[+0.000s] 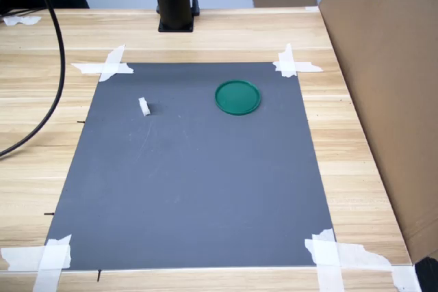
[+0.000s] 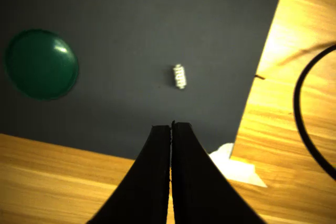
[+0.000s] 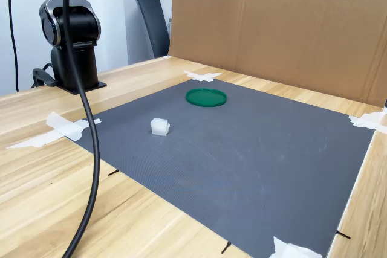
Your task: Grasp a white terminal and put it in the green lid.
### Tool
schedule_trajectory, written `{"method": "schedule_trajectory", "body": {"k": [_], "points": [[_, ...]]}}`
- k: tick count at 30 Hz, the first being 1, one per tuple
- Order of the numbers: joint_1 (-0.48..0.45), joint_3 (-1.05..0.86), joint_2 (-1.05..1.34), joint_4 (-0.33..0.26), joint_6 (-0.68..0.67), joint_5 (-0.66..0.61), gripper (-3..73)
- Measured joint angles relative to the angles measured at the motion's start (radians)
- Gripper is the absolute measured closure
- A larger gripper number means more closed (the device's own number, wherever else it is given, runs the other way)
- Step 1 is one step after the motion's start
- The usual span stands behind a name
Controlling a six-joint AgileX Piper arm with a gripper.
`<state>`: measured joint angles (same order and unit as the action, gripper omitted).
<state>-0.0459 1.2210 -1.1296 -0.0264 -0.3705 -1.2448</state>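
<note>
- A matte dark-grey mat [image 1: 191, 182] is lying flat on the pale wood-grain worktop [image 1: 356, 162], with strips of white tape [image 1: 102, 66] holding its corners down.
- The white terminal [image 1: 144, 107] is sitting on the mat as a tiny blocky plastic piece; in the wrist view [image 2: 179, 76] it is showing a ribbed face, and in the second exterior view [image 3: 159, 126] it is looking like a small stepped cube.
- The green lid [image 1: 237, 97] is resting flat on the mat, a smooth round dark-green disc with a shallow raised rim, glossy enough to be catching a highlight in the wrist view [image 2: 42, 64].
- In the first exterior view the terminal is lying well apart from the lid, to the first exterior view's left of it, with bare mat between them.
- The tool [image 2: 171, 127] is showing in the wrist view and at the top edge of the first exterior view, its two dark curved fingers [image 2: 152, 171] pressing together and clenched on nothing, hanging above the mat's edge, clear of the terminal.
- A brown cardboard wall [image 1: 383, 87] is standing along the first exterior view's right side of the worktop.
- A black cable [image 3: 84, 119] is trailing across the wood beside the mat.
- The arm's black base [image 1: 174, 5] is standing on the worktop beyond the mat's far edge.
</note>
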Motion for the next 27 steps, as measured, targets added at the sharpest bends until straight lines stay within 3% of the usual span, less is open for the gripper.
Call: {"method": "schedule_trajectory", "body": {"k": [4, 8, 14, 18, 19, 24, 27], "points": [[0.000, 0.086, -0.070, 0.052, 0.009, 0.000, 72.3], [0.000, 0.115, -0.083, 0.047, 0.026, -0.001, 72.3], [0.000, 0.205, -0.161, 0.026, 0.079, -0.001, 72.3], [0.000, 0.220, -0.228, -0.038, 0.046, 0.000, 72.3], [0.006, 0.220, -0.248, -0.054, 0.036, 0.000, 72.3], [0.096, 0.211, -0.263, -0.011, 0.036, 0.001, 72.3], [0.137, 0.148, -0.240, -0.014, 0.042, 0.004, 72.3]]}}
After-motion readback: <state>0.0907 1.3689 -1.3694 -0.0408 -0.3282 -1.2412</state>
